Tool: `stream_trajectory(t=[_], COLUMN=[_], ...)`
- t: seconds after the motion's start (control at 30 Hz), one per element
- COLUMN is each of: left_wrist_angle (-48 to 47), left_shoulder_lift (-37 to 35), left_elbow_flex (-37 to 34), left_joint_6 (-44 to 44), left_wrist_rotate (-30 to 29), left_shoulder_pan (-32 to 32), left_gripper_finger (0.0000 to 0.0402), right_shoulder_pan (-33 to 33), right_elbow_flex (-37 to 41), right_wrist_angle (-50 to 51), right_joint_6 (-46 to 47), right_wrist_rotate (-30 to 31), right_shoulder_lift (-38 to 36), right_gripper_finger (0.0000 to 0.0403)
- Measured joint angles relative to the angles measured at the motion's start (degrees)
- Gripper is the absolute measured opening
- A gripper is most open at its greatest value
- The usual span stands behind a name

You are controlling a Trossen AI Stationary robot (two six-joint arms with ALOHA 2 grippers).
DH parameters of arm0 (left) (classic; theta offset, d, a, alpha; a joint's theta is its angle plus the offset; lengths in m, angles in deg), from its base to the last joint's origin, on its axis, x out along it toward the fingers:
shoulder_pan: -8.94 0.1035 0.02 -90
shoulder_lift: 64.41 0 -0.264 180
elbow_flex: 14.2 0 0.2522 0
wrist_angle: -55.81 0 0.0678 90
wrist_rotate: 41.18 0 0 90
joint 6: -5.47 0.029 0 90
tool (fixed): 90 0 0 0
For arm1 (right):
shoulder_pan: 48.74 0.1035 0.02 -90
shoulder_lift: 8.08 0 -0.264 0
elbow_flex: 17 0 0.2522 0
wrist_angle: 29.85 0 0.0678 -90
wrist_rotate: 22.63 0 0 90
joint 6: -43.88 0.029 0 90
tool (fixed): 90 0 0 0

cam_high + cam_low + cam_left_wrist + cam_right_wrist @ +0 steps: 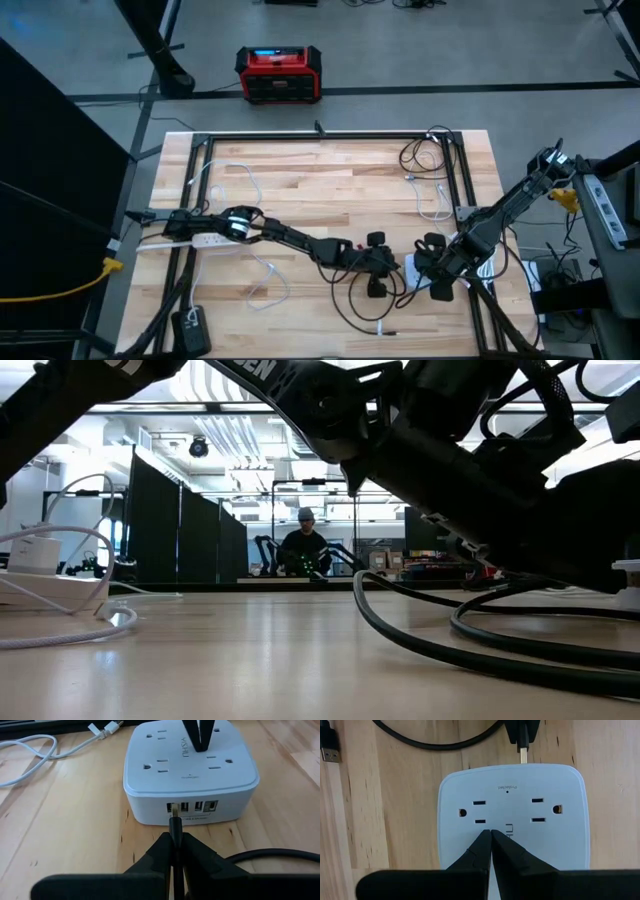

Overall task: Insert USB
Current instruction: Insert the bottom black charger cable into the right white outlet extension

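Power strip (190,775) (white, on the wooden table (60,825)) anchors everything: left gripper (174,851) clenches the black USB plug (174,817), its tip at the strip's leftmost USB port; right gripper (491,836), pinched closed, presses its top.

White power strip (190,775) with grey lettering, black USB cable (174,831) ending in a gold-toned plug, pale striped wooden worktop (330,200), white cable (30,757), red and black box (279,74) on grey floor
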Motion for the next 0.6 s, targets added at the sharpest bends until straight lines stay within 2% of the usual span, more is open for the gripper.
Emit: stream_trajectory(t=[0.6], left_wrist_angle=[2.0], left_shoulder_lift=[0.2], left_elbow_flex=[0.0], left_joint_6=[0.1], left_wrist_rotate=[3.4], left_shoulder_pan=[1.0], left_gripper_finger=[0.0022], right_shoulder_pan=[0.0], right_elbow_flex=[0.1], right_wrist_angle=[-1.2], right_joint_6=[-0.1], right_wrist_rotate=[0.4], right_shoulder_lift=[0.0], right_gripper_finger=[0.0])
